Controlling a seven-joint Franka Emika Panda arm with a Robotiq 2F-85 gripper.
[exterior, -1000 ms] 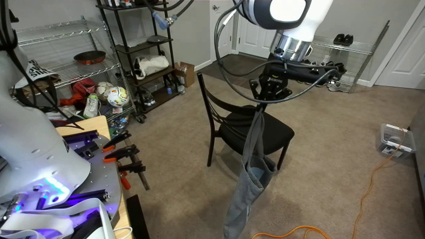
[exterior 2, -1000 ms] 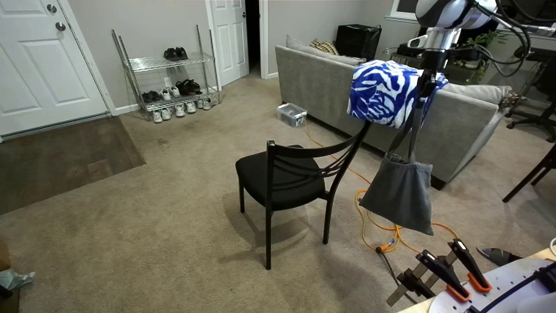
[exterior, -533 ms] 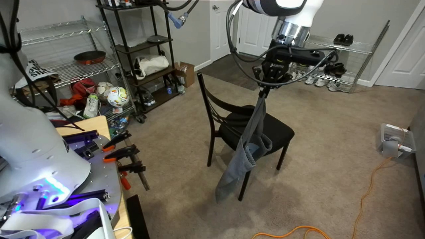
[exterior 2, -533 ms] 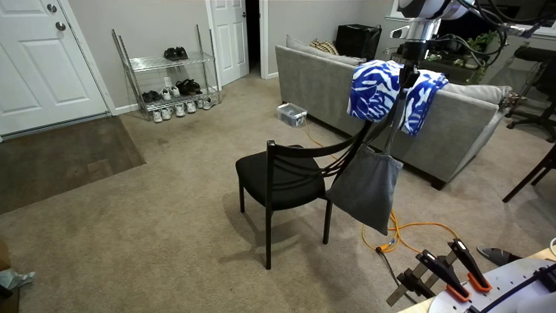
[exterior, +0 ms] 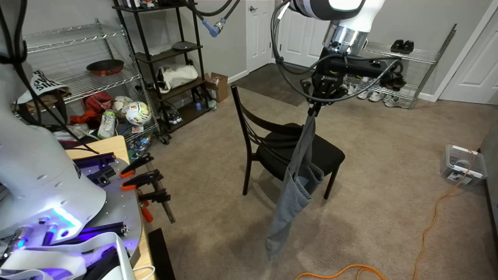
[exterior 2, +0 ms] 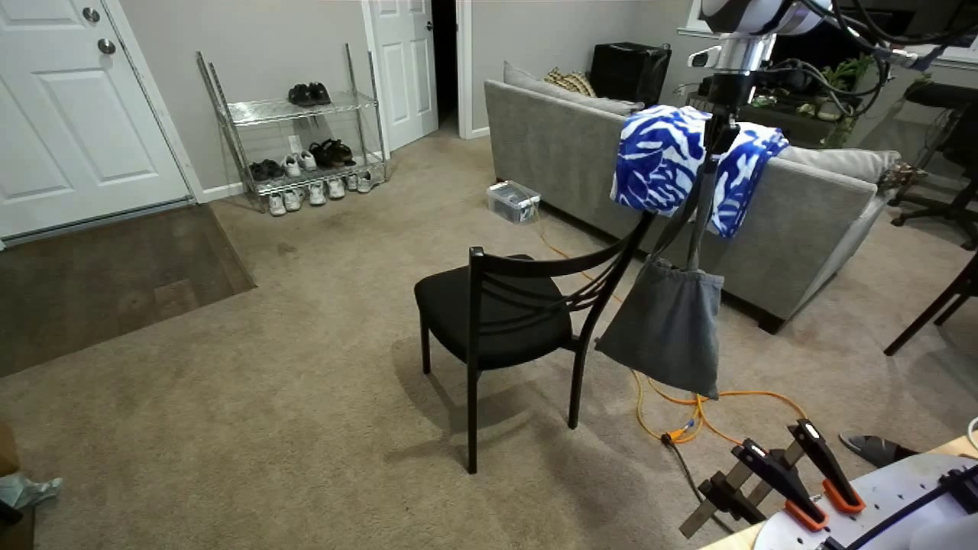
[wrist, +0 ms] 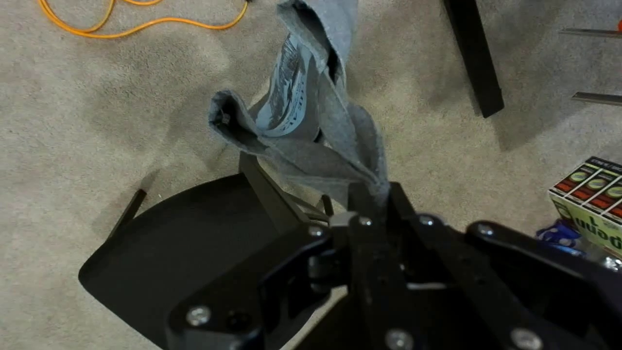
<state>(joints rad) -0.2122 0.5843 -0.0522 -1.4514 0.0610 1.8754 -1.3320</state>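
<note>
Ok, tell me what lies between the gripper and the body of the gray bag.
The straps: in both exterior views they run from the gripper down to the body of the gray bag.

Charcoal-grey cloth tote bag point(exterior 2: 672, 325), quantity one. Soft-sided, four-cornered body; two long matching cloth straps point(exterior 2: 701, 218), pinched at the top by the black two-fingered Robotiq gripper point(exterior: 313, 110). Suspended between six and seven o'clock from the gripper in both exterior views, at eleven o'clock in the wrist view. Mouth uppermost, gaping, rim point(wrist: 316, 159) creased; pale blue printed panel point(wrist: 284, 103), lettered, visible inside. Body tilted: lowest corner point(exterior 2: 709, 387) toward five o'clock in an exterior view. Near the black slat-backed chair point(exterior 2: 519, 350), at its three o'clock there.
</note>
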